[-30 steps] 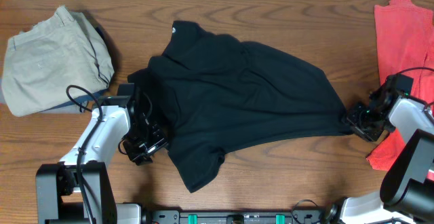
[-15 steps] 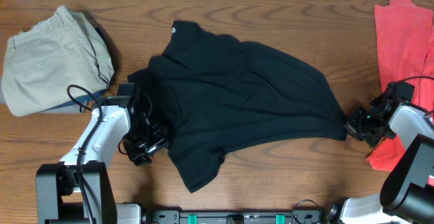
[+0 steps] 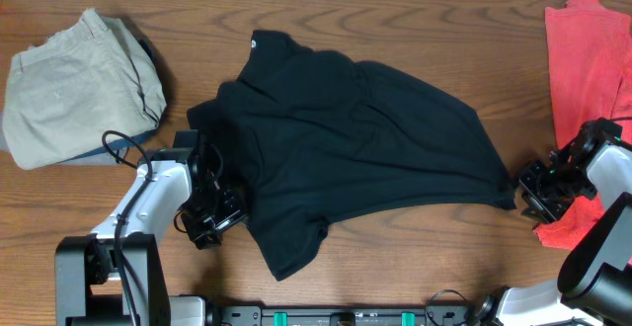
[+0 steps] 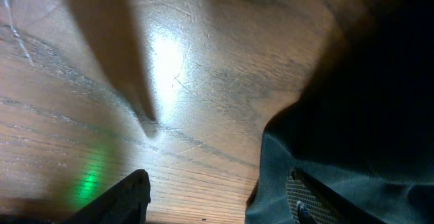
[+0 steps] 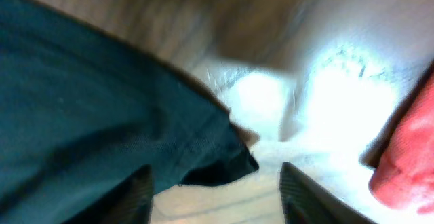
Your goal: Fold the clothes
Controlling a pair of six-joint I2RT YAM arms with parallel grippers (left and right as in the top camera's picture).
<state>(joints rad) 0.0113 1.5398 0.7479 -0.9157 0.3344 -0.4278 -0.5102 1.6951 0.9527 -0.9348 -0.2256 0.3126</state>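
Observation:
A large black shirt lies spread and rumpled on the middle of the table. My left gripper is open at its lower left edge. In the left wrist view the shirt's edge drapes against the right finger, and the left finger rests over bare wood. My right gripper is open just right of the shirt's lower right corner. In the right wrist view that corner lies loose just ahead of the open jaws. Khaki trousers lie at the left, and a coral-red garment lies at the right.
The coral-red garment's lower edge lies close to the right of my right gripper. A blue-grey cloth edge shows under the trousers. The wooden table shows in front of the shirt.
My right gripper has drawn back to the right, off the shirt's corner, which now lies on the table. My left gripper has shifted slightly toward the front.

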